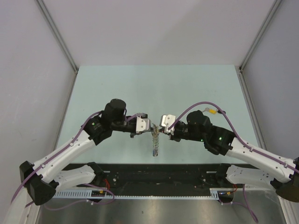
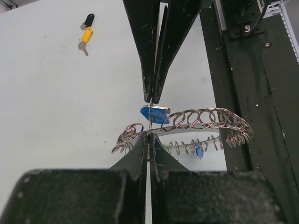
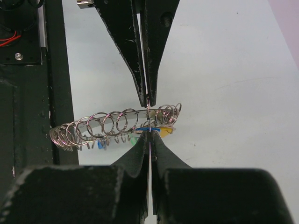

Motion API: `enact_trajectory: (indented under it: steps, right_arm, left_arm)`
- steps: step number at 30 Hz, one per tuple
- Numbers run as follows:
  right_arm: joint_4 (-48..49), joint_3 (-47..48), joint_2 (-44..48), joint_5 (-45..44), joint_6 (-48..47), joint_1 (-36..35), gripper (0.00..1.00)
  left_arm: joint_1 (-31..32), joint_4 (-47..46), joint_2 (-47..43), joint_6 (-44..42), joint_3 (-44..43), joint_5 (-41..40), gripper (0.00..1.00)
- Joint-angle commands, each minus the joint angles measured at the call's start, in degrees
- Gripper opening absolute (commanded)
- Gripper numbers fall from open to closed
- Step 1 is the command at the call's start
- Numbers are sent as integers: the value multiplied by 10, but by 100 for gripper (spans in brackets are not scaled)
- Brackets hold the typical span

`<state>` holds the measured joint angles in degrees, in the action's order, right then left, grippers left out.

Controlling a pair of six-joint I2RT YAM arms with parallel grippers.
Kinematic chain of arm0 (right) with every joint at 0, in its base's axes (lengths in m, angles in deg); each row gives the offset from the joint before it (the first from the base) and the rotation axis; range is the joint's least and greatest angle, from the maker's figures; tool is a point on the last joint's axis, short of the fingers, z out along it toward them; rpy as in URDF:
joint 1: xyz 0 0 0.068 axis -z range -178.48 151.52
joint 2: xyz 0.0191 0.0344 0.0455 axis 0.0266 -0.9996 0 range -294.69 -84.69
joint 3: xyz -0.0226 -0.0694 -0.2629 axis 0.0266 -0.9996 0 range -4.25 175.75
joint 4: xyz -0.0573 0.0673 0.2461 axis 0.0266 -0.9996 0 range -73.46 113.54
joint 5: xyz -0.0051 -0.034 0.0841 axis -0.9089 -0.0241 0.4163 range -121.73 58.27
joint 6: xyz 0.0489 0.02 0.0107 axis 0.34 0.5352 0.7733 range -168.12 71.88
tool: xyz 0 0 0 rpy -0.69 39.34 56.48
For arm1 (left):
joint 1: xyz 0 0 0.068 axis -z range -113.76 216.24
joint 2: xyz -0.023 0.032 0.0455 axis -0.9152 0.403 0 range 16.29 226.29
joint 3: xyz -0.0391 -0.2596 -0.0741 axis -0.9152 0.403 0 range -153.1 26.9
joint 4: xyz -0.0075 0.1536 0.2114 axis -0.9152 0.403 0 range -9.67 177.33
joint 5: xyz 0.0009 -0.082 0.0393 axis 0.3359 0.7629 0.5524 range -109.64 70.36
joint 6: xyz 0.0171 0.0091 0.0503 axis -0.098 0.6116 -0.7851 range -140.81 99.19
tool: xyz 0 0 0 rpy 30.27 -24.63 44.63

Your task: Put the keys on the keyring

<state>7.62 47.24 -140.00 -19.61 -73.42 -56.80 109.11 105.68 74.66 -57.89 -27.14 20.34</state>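
The keyring [image 1: 155,143] hangs between both arms above the table, a curved grey band strung with many small wire rings [image 2: 201,119] [image 3: 100,126]. My left gripper [image 2: 149,136] [image 1: 152,129] is shut on one thin ring that shows edge-on. My right gripper [image 3: 149,133] [image 1: 160,129] is shut on the same thin ring from the opposite side, tip to tip. A blue-headed key [image 2: 154,114] [image 3: 150,128] sits at that ring between the tips, with a yellow head [image 3: 167,131] beside it. Green [image 2: 164,147] and blue [image 2: 199,150] heads dangle lower. A black and a yellow key [image 2: 86,31] lie on the table, close together.
A black frame rail with bolts runs along the table's near edge [image 2: 243,70] [image 3: 28,93], just under the keyring's far end. Grey walls [image 1: 42,70] close in the pale table [image 1: 154,88] on three sides.
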Motion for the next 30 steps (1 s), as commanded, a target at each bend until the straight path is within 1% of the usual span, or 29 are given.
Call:
enact_trajectory:
  steps: [1, 14, 21, 30]
  right_arm:
    - [19, 20, 6, 7, -4, -4, 0]
    - [18, 20, -1, 9, -6, -6, 0]
    - [14, 21, 1, -16, -6, -6, 0]
    - [13, 21, -6, -3, -6, -6, 0]
  left_arm:
    - [4, -32, -17, -21, 0, 0, 0]
    - [5, -35, -19, -19, 2, 5, 0]
    - [5, -35, -22, -19, 1, 8, 0]
    - [5, -37, -24, -19, 3, 13, 0]
